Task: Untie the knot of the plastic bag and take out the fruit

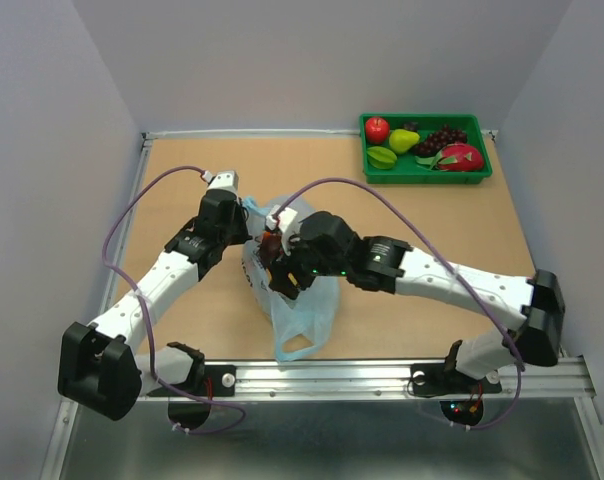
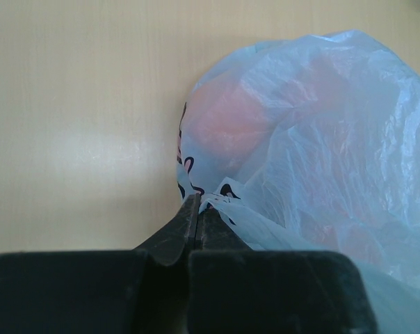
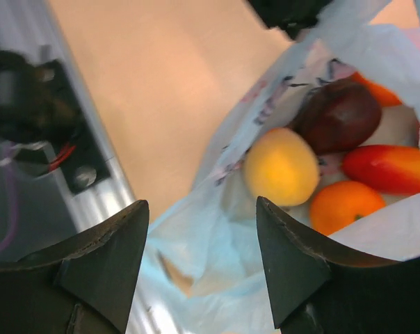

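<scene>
Finding the plastic bag [image 1: 302, 305] lying on the bench [image 1: 437, 229], near the front edge between the two arms and well apart from the green tray [image 1: 422, 179] in the far right corner. Pinching a fold of the bag's rim in the left jaws, closed flat on the thin plastic and holding that side up. Hanging the right jaws spread wide and empty just above the bag's gaping mouth, touching nothing. Looking straight in at a yellow fruit [image 3: 281, 167], a dark red fruit [image 3: 338, 115], an orange fruit [image 3: 342, 205] and a long red fruit [image 3: 391, 168]. Spotting no knot anywhere in view; judging the untying done and the taking-out only beginning. Calling next, most likely, for lowering the right jaws around the yellow fruit, nearest to them, closing gently and lifting clear, while minding loose plastic slipping in between
</scene>
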Controlling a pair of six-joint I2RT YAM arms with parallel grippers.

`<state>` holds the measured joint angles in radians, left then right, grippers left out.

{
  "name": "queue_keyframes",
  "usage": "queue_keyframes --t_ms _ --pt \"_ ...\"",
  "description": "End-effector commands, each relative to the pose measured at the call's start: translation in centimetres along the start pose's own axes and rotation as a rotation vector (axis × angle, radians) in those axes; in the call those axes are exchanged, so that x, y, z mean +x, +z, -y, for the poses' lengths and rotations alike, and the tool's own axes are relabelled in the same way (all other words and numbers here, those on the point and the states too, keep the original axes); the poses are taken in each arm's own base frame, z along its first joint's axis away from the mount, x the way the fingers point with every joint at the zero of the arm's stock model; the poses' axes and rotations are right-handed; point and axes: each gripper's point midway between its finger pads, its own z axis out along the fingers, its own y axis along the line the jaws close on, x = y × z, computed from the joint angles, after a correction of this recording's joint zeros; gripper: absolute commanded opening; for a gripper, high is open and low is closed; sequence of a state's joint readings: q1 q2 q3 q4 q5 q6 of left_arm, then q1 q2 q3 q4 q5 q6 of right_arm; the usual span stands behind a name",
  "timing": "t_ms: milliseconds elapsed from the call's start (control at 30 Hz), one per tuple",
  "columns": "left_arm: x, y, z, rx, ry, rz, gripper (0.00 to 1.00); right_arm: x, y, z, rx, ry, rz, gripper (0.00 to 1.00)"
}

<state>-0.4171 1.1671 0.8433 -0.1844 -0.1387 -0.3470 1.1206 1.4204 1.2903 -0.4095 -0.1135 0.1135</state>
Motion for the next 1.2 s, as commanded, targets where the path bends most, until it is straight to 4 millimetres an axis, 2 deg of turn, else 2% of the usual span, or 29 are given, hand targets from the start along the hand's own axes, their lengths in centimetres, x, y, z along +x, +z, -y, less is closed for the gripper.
queue_keyframes --t_ms 0,33,133,333,500,700,833,867,933,967,1000,1033,1100,1167 --pt "-0.7 -0.8 0.1 0.022 0.021 0.03 0.0 1.1 4.3 5.5 0.296 0.012 -0.052 0.67" --pt "-0.6 -1.0 0.1 0.023 0.024 0.025 0.0 1.5 5.6 6.7 0.362 0.031 -0.052 0.67" --pt "-0.3 -1.2 0.1 0.031 0.031 0.017 0.0 2.2 7.8 8.2 0.431 0.065 -0.026 0.66" --pt "0.5 -1.6 0.4 0.07 0.041 0.011 0.0 5.2 10.7 9.0 0.468 0.144 -0.046 0.79" --pt "0.3 -1.6 0.2 0.059 0.042 0.016 0.0 9.1 13.1 9.1 0.453 0.181 -0.105 0.89" --pt "0.4 -1.5 0.0 0.045 0.033 0.014 0.0 11.0 14.3 9.6 0.465 0.188 -0.133 0.92" --pt "0.1 -1.5 -0.8 0.0 0.025 0.028 0.0 12.1 13.8 10.3 0.506 0.187 -0.145 0.91" --pt "-0.1 -1.6 -0.8 -0.005 0.023 0.035 0.0 11.7 13.4 10.4 0.515 0.19 -0.132 0.89" --pt "-0.4 -1.7 -1.3 -0.032 0.015 0.05 0.0 11.5 12.8 10.5 0.518 0.181 -0.118 0.71" --pt "-0.5 -1.8 -1.6 -0.046 0.011 0.055 0.0 10.4 12.2 10.2 0.508 0.18 -0.09 0.62" --pt "-0.7 -1.9 -1.7 -0.054 0.008 0.065 0.0 9.7 11.9 10.1 0.502 0.177 -0.069 0.43" --pt "-1.0 -2.0 -2.1 -0.075 0.002 0.077 0.0 9.1 11.6 10.1 0.498 0.155 -0.056 0.36" --pt "-1.7 -2.4 -3.0 -0.116 -0.019 0.108 0.0 7.1 11.1 10.2 0.497 0.107 -0.015 0.22" --pt "-2.5 -3.0 -3.9 -0.153 -0.048 0.142 0.0 5.6 11.1 10.7 0.486 0.089 0.013 0.19"
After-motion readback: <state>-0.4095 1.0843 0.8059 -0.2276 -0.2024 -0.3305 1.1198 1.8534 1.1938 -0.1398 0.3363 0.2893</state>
